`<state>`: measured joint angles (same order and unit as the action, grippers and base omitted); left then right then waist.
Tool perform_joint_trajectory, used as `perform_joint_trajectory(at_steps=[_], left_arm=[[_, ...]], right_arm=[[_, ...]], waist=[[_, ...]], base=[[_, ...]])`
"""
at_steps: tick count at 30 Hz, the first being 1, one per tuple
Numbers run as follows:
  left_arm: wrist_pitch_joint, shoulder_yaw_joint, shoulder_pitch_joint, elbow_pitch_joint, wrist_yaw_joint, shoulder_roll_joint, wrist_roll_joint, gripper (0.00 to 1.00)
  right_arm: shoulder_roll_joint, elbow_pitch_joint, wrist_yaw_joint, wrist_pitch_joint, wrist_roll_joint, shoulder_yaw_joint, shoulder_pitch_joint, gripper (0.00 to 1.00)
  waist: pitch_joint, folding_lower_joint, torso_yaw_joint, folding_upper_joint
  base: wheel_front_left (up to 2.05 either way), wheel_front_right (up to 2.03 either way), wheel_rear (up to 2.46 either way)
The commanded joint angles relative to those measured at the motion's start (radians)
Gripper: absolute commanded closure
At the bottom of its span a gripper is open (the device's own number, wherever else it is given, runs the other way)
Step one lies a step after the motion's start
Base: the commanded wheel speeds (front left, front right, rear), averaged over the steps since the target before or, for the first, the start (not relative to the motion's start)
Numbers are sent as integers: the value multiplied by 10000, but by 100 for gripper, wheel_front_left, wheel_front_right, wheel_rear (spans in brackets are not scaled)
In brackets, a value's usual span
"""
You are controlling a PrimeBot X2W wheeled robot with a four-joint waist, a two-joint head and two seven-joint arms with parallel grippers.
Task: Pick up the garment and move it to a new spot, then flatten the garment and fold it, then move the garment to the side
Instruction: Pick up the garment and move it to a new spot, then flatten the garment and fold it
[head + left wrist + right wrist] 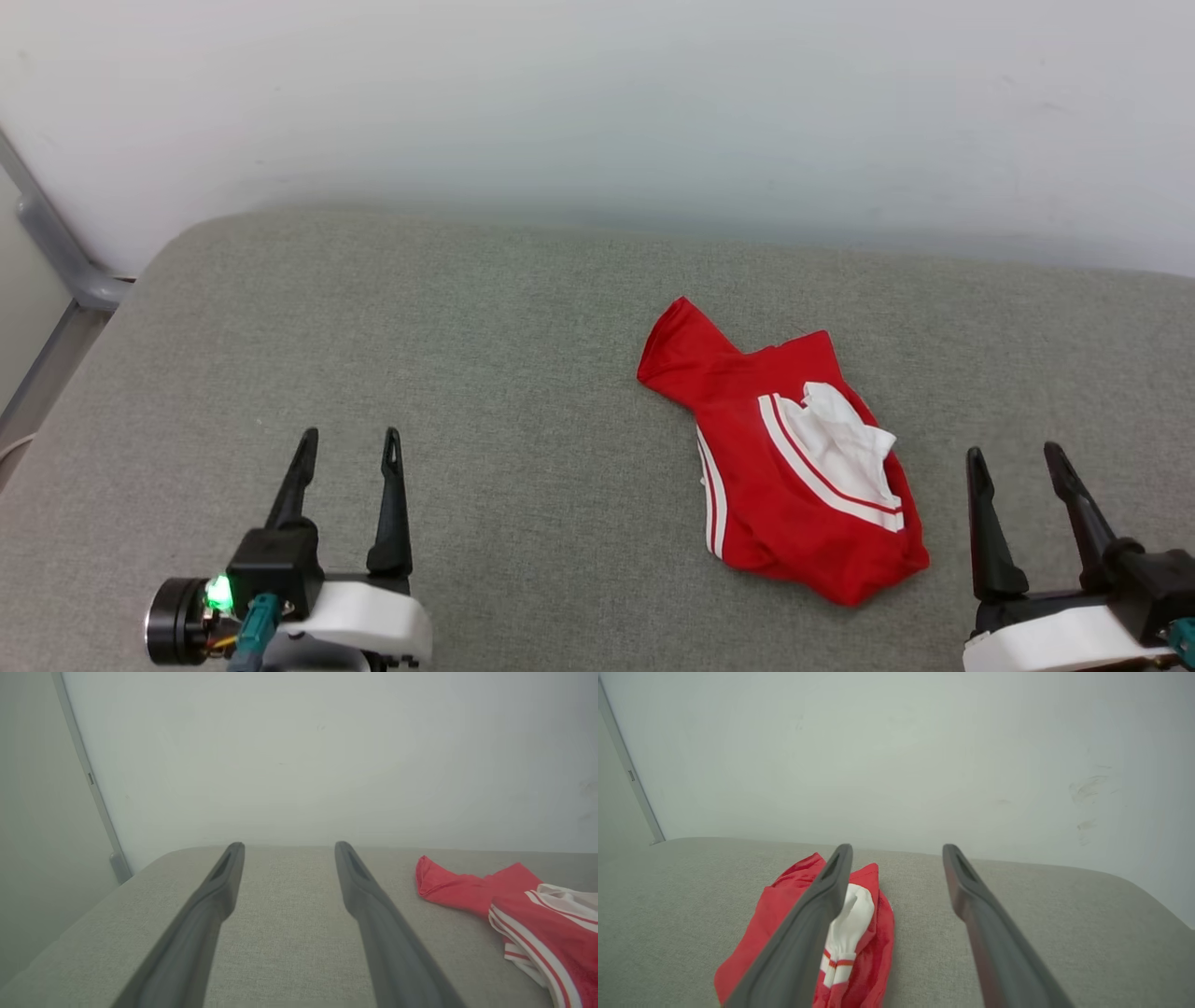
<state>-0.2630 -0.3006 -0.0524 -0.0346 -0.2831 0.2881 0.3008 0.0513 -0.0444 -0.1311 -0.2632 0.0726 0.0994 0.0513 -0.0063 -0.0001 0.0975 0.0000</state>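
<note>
Step in hand: the first one, picking up, by my reading. Nothing is held and the garment (794,467) lies crumpled and untouched.
Garment: a red jersey with white striped panels, bunched in a heap on the grey cloth-covered desk (467,373), right of centre. It is near the right gripper and well apart from the left one.
Left gripper (350,437): fingers spread wide and empty, at the lower left over bare desk, pointing toward the wall (597,93).
Right gripper (1015,453): fingers spread wide and empty, at the lower right, just beside the heap's near right edge and not touching it.
Next move: the right arm is likely the one to reach in. It would need to swing left over the heap, come down and close on a raised fold. The thin fabric will probably trail and drag as it is carried.
Head view: shows both grippers and the whole heap at once, with one red sleeve pointing toward the far left.
Left wrist view: catches only the heap's left part, off to the right of its own fingers.
Right wrist view: shows a white sleeve with a red-striped cuff (840,959) partly behind its left finger, and scuff marks (1087,788) on the wall.
</note>
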Motion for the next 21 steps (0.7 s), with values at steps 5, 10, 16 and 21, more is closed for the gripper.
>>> perform_joint_trajectory(at_steps=[5, 10, 16, 21], left_arm=[[-25, 611, 694, -191, 720, -551, -680, 0], [-25, 1058, 950, -402, 1271, -902, -1166, 0], [-26, 1500, 1108, -544, 1675, -1243, -1624, 0], [-26, 1779, 1179, -617, 1934, -1478, -1877, 0]], right_arm=[[-21, -161, 7, -24, 29, -73, 257, 0], [-21, -238, 7, -24, 18, -117, 330, 0], [-21, -273, 7, -24, -16, -122, 368, 0], [-21, -289, 7, -24, -9, -123, 416, 0]], waist=[[-123, 1, -93, 0], [-151, 1, -161, 0], [-126, 1, -211, 0], [-112, 1, -228, 0]], base=[[0, 0, 0], [0, 0, 0], [0, 0, 0], [0, 0, 0]])
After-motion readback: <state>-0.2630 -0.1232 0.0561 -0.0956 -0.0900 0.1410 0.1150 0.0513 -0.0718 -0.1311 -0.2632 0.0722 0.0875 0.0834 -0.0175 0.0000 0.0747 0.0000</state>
